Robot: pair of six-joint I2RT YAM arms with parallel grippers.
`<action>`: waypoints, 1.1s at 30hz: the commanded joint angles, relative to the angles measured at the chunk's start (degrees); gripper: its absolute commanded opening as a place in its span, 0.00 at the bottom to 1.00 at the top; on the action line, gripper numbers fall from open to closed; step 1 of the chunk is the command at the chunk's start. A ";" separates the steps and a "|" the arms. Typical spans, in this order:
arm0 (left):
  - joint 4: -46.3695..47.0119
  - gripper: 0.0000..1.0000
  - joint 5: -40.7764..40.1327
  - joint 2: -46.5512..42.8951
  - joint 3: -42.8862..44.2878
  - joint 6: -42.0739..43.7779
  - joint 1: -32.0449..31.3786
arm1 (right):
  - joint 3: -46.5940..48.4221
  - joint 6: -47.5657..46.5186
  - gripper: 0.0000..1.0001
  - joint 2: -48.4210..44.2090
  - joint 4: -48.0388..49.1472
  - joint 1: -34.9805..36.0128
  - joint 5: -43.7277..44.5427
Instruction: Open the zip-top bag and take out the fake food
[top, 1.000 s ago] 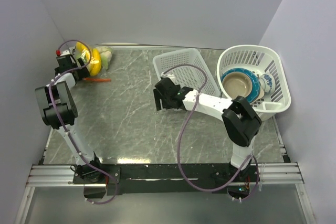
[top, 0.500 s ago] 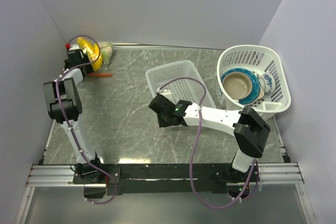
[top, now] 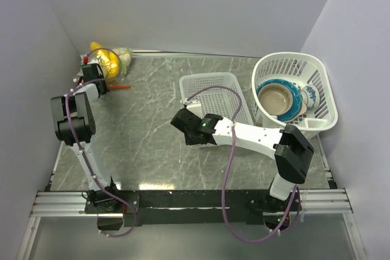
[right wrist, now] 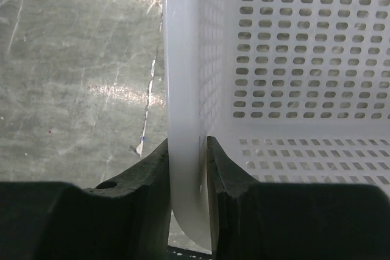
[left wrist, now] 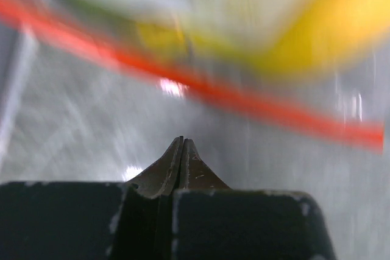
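Note:
The zip-top bag (top: 113,61) lies at the table's back left corner, with its orange-red zip strip (top: 120,87) on the near side. Yellow and pale fake food (top: 105,59) shows through it. My left gripper (top: 99,84) sits right by the strip's middle. In the blurred left wrist view the gripper (left wrist: 181,141) is shut, tips together, with the strip (left wrist: 244,98) and yellow food (left wrist: 323,28) just beyond them. My right gripper (top: 184,115) is shut on the near left rim of the white slotted basket (top: 214,77). The right wrist view shows that gripper (right wrist: 187,144) pinching the rim (right wrist: 180,59).
A round white laundry-style basket (top: 321,80) at the back right holds a blue and a tan bowl (top: 277,97). The grey walls stand close behind the bag and along both sides. The right arm stretches across the table's middle.
The left gripper has shut and slid slightly right beside the strip; the bag has hardly moved. The right gripper closed on the basket's rim and the basket swung square to the table.

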 commanded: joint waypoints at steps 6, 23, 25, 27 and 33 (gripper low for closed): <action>-11.08 0.01 11.33 -21.99 -16.10 2.95 -2.10 | 2.48 4.81 0.36 3.61 -2.50 0.73 -3.89; -20.05 0.99 2.46 -3.58 24.91 -5.90 6.77 | 17.86 -3.98 1.00 3.63 -5.75 0.99 8.85; -21.63 0.99 1.23 2.31 31.57 -7.68 7.48 | 17.26 -4.43 1.00 2.75 -5.32 1.16 9.29; -22.51 0.99 0.01 6.26 34.24 -9.53 8.01 | 16.20 -5.04 1.00 1.60 -4.26 1.25 8.94; -17.25 0.97 -1.14 6.55 27.33 -12.34 8.10 | 15.41 -5.39 1.00 2.47 -3.73 1.25 8.67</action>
